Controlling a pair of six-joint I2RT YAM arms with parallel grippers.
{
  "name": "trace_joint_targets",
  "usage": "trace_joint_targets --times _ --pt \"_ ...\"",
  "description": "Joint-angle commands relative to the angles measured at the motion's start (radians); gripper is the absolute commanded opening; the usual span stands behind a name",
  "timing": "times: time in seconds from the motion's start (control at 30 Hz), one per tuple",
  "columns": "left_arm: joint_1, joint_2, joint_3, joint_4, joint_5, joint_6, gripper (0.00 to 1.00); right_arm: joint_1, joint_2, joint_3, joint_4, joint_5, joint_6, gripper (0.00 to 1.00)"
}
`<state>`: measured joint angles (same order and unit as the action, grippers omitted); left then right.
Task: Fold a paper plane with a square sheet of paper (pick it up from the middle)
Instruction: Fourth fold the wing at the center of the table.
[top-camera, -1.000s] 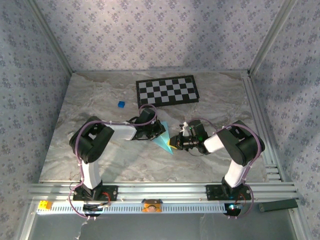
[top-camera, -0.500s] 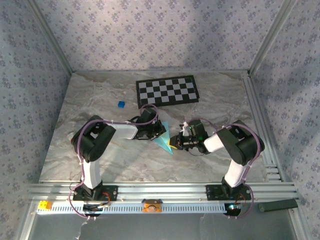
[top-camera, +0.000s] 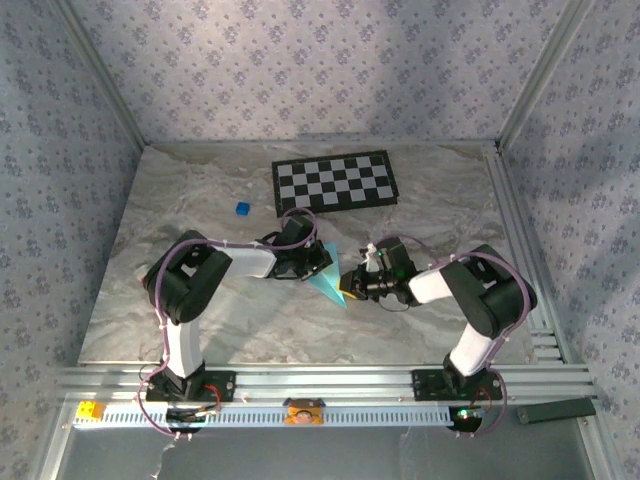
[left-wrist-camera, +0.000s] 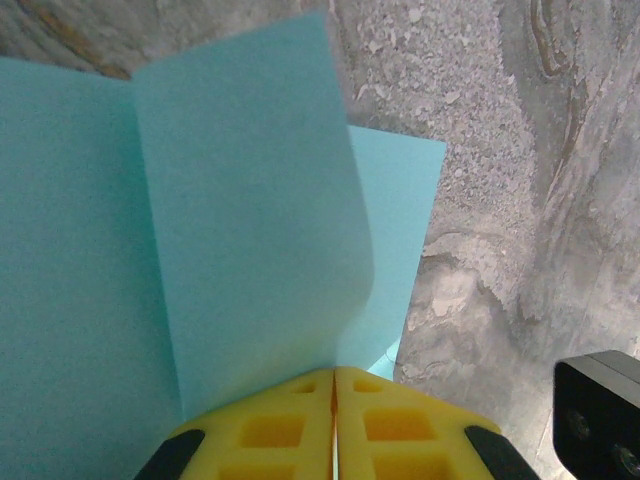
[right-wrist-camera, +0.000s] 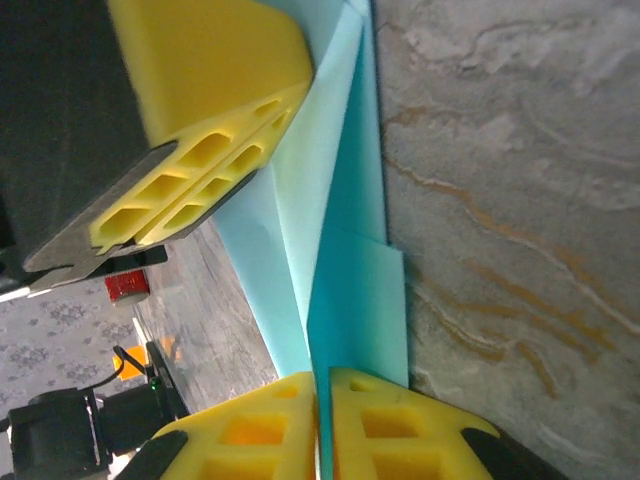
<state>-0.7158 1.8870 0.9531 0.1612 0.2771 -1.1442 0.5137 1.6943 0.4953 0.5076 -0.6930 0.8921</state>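
The grey marbled surface (top-camera: 430, 190) carries everything. Nearest the arm bases, our left claw (left-wrist-camera: 334, 400) is clamped on the light-blue sheet (left-wrist-camera: 250, 200), with one flap curling up from its pads. Our right claw (right-wrist-camera: 322, 400) faces it closely and pinches the sheet's folded edge. We judge this fold needs both pinches steady, the edges lined up before the crease is pressed, and no tugging apart. Farther back sit a small blue cube (top-camera: 242, 208) and a checkerboard (top-camera: 334, 180), well apart from the sheet.
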Motion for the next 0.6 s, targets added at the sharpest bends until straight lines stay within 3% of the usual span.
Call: trace_joint_targets --times 0.0,0.2,0.47,0.57 --pt "-0.007 0.037 -0.002 -0.047 -0.007 0.016 0.08 0.004 -0.007 -0.014 -0.188 0.05 -0.061 0.14" --pt "-0.009 0.04 0.001 -0.045 -0.008 0.014 0.08 0.024 -0.002 0.007 -0.263 0.039 -0.105 0.16" --pt "-0.01 0.044 -0.002 -0.042 -0.01 0.01 0.08 0.032 0.01 0.002 -0.323 0.04 -0.131 0.06" --pt "-0.01 0.047 -0.001 -0.04 -0.01 0.008 0.08 0.035 0.018 0.0 -0.306 0.01 -0.13 0.08"
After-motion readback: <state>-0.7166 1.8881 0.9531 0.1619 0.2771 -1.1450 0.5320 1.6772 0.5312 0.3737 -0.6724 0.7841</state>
